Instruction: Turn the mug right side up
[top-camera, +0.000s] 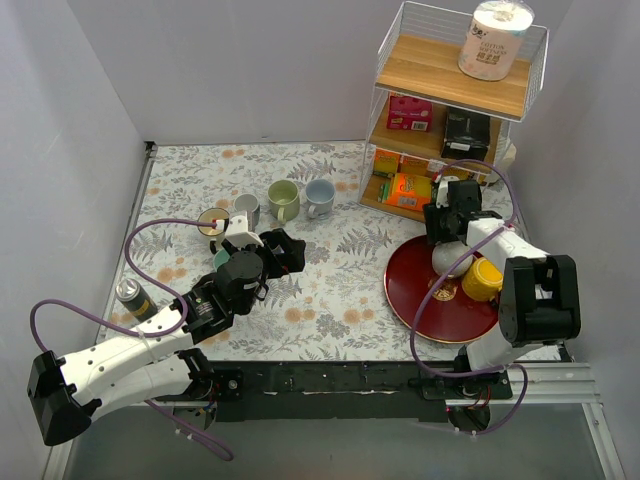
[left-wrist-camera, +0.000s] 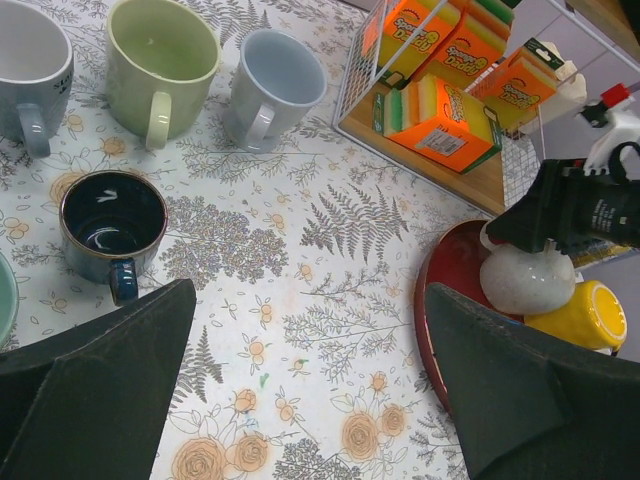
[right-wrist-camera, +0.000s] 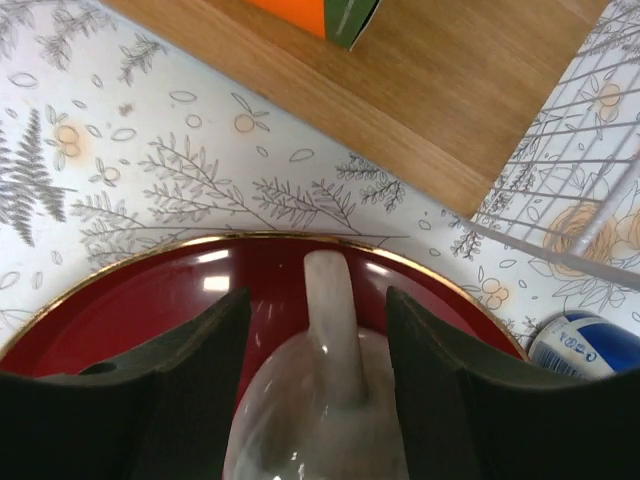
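Note:
The white marbled mug (top-camera: 445, 258) lies on the red tray (top-camera: 420, 300), and its opening does not show. In the right wrist view the mug (right-wrist-camera: 320, 420) has its handle (right-wrist-camera: 333, 300) turned up toward the camera. My right gripper (right-wrist-camera: 318, 300) is open, one finger on each side of the handle and not touching it. It sits just above the mug in the top view (top-camera: 447, 225). A yellow mug (top-camera: 482, 279) lies beside the white one on the tray. My left gripper (top-camera: 285, 250) is open and empty over the table's middle, and it also shows in the left wrist view (left-wrist-camera: 320, 380).
Several upright mugs stand at the back left: green (top-camera: 284, 200), light blue (top-camera: 320, 197), grey (top-camera: 246, 209), dark blue (top-camera: 213, 220). A can (top-camera: 131, 295) stands at the left. A wire shelf rack (top-camera: 450, 100) with sponge boxes and a paper roll (top-camera: 496, 38) stands behind the tray.

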